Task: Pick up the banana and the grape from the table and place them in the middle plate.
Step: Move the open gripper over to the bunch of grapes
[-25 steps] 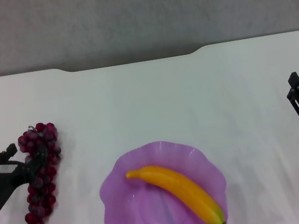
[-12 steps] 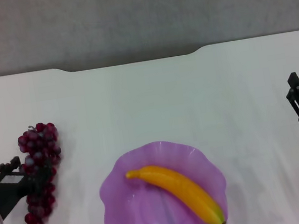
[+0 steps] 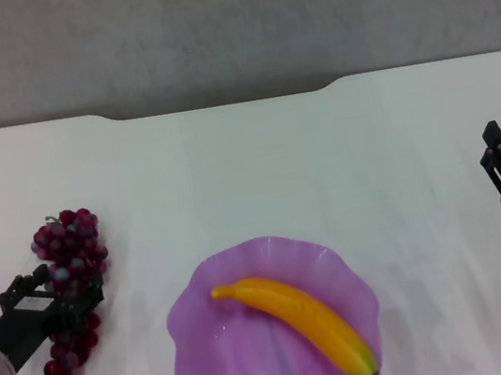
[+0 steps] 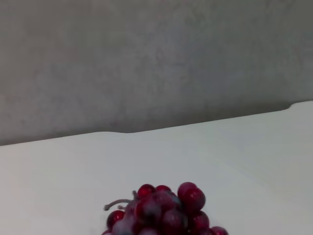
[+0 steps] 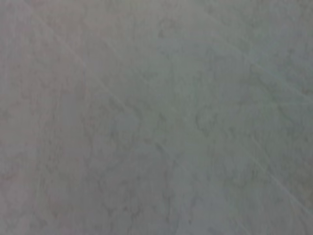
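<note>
The banana lies slantwise inside the purple middle plate near the table's front edge. The grape, a long dark red bunch, lies on the white table left of the plate. My left gripper is open over the bunch's middle, hiding that part. The left wrist view shows only the bunch's stem end close up. My right gripper hangs open and apart at the far right, holding nothing.
A grey wall rises behind the table's notched far edge. The right wrist view shows only a grey blurred surface. White tabletop stretches between the plate and the right arm.
My left gripper has come down and moved right onto the grape, opening over its middle. The bunch has shifted slightly to the right. The right arm, banana and plate have not moved.
</note>
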Controlling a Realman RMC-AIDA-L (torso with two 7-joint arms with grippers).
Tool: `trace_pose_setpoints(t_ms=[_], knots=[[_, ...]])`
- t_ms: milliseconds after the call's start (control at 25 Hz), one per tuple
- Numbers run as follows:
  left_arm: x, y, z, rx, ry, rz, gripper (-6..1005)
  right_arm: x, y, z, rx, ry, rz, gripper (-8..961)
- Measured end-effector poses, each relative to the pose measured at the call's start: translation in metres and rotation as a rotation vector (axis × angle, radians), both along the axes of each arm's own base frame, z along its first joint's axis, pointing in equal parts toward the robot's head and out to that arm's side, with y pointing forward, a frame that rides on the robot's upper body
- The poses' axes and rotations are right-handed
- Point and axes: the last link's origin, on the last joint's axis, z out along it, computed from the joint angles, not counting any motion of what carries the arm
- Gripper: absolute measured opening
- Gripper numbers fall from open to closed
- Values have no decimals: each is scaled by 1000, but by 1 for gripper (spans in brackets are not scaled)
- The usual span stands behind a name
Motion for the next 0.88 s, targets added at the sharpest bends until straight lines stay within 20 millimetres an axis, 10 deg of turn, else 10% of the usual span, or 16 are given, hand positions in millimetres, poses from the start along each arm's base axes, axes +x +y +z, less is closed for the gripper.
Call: trace_pose_setpoints(t_ms=[880], knots=[[2,-5,-10,-64,-23,4,878,0,0,0,1,-2,-1,664]])
